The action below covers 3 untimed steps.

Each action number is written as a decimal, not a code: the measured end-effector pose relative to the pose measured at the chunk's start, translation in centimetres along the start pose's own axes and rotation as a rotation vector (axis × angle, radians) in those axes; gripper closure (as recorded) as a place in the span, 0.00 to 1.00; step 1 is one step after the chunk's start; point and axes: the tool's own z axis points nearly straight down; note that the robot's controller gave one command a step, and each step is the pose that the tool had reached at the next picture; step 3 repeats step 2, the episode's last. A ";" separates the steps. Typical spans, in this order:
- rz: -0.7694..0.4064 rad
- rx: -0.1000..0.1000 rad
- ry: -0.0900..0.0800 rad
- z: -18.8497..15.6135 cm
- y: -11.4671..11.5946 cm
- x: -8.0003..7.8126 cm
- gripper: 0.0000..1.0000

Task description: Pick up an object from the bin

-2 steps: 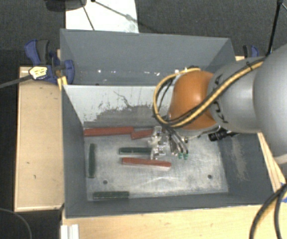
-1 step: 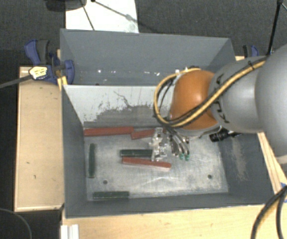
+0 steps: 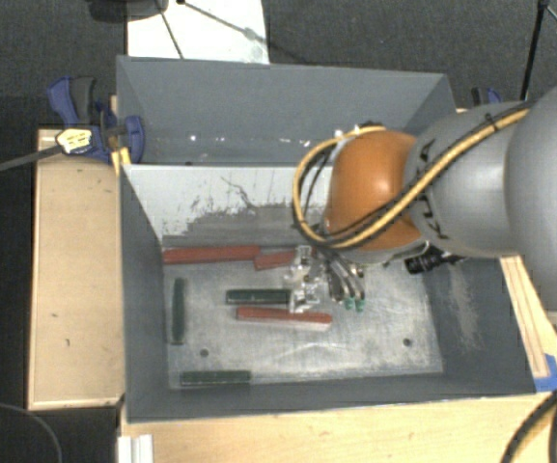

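My gripper (image 3: 309, 295) is down near the middle of the bin floor, under the arm's orange cover. Its metal fingers stand right at the right ends of two flat sticks lying side by side: a dark green stick (image 3: 256, 298) and, just in front of it, a reddish-brown stick (image 3: 283, 315). Whether either stick sits between the fingers is not clear. A longer reddish-brown stick (image 3: 210, 255) lies along the back of the floor, with a short reddish piece (image 3: 274, 258) at its right end.
A dark green stick (image 3: 177, 309) lies lengthwise by the left wall. Another dark green stick (image 3: 215, 379) lies along the front edge of the floor. The arm covers the bin's right back part.
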 end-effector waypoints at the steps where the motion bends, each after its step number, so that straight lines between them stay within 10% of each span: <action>1: -0.007 0.002 0.010 0.2 -0.2 -0.2 1.00; 2: -0.017 0.001 0.002 -17.2 -1.1 0.3 1.00; 3: -0.017 0.001 0.002 -17.2 -1.1 0.3 1.00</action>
